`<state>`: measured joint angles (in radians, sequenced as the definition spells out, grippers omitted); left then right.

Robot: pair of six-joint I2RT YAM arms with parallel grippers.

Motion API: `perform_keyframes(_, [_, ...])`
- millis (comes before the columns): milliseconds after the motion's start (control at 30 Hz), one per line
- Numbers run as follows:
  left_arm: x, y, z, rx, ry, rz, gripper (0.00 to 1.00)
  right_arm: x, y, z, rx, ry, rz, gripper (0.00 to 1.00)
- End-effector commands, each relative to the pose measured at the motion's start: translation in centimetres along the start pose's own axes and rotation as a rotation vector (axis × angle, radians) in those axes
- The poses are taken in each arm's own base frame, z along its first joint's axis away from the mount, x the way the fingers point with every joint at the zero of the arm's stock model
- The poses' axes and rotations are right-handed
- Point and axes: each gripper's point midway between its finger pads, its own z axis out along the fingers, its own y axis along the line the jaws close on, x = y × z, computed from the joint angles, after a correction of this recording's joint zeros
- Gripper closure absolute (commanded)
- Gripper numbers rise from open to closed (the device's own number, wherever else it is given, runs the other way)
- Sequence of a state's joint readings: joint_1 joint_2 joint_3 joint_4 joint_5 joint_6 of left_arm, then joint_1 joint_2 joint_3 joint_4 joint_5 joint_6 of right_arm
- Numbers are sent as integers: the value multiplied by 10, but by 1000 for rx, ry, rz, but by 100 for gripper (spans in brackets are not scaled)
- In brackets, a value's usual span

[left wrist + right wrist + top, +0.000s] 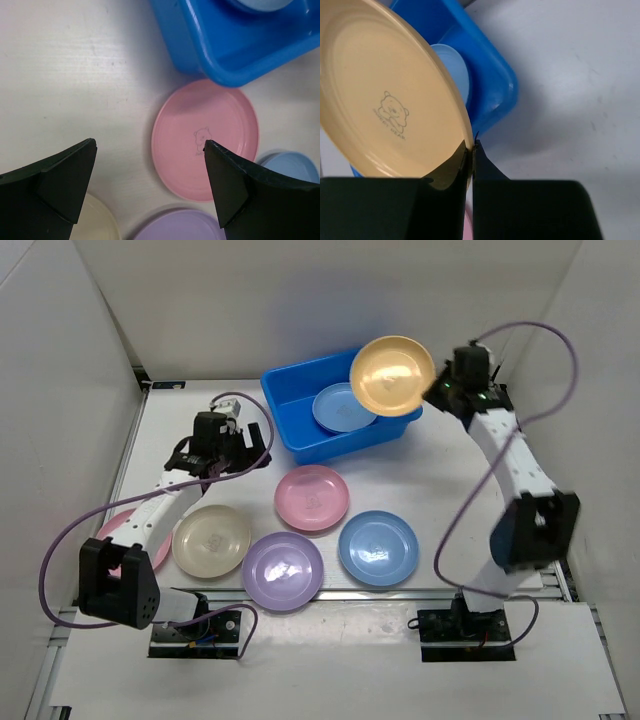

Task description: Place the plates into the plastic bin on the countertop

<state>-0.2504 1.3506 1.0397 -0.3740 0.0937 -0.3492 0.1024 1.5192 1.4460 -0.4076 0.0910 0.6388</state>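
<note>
Done: one pale blue round plastic plate (340, 408) is seen inside the bright blue rectangular plastic bin (310, 445) | Held: orange round glossy plate (392, 372) is clamped at its rim by right gripper (471, 150), above the bin | Left gripper (149, 147) is spread wide, nothing held | Remaining: five plates (312, 497) are left on white countertop (420, 470)

Left arm (160, 508): white tubular links, black joint housings.
Right arm (512, 452): the same white links and black joints; a small green light (447, 390) glowed near its wrist.
Cables (576, 362): purple, one for each arm, running from base to wrist.
Bases (468, 625): black mounting blocks with exposed wiring.
Fingers (55, 185): matte black, wedge-shaped, tapering to blunt tips.
</note>
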Motion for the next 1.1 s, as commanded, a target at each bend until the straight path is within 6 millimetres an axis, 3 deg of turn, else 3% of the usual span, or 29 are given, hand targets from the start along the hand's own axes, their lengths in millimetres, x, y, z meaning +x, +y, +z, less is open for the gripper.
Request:
perform_keyframes(0, [16, -3, -4, 35, 46, -20, 1, -10, 53, 52, -50, -32, -95, 100])
perform_keyframes(33, [21, -2, -3, 30, 60, -26, 1, -7, 57, 66, -45, -22, -103, 100])
perform_keyframes(67, [32, 0, -2, 36, 85, -27, 1, -18, 79, 71, -79, -42, -102, 100])
perform_keyframes(100, [43, 2, 0, 33, 112, -31, 1, 3, 76, 101, -53, 13, -114, 100])
perform_keyframes(167, [51, 2, 0, 45, 133, -40, 1, 2, 95, 117, -60, 2, -126, 100])
perform_keyframes(200, [54, 1, 1, 48, 144, -41, 1, 19, 90, 141, -40, 37, -141, 100])
perform_keyframes(267, [64, -1, 4, 60, 175, -31, 1, 22, 98, 154, -27, 25, -146, 100])
perform_keyframes(300, [70, 1, 8, 54, 195, -30, 1, 34, 93, 169, -4, 43, -146, 100])
perform_keyframes(433, [80, -8, 15, 67, 229, -15, 1, 52, 79, 193, 41, 63, -139, 100])
perform_keyframes(567, [92, -15, 22, 79, 270, 4, 1, 61, 68, 203, 75, 71, -150, 100])
perform_keyframes(767, [103, -17, 36, 68, 310, 3, 1, 80, 72, 216, 58, 96, -178, 95])
perform_keyframes(900, [107, -18, 41, 58, 319, 7, 1, 86, 70, 220, 62, 114, -169, 83])
perform_keyframes(1067, [107, -19, 43, 50, 315, 18, 1, 72, 80, 211, 34, 91, -172, 71])
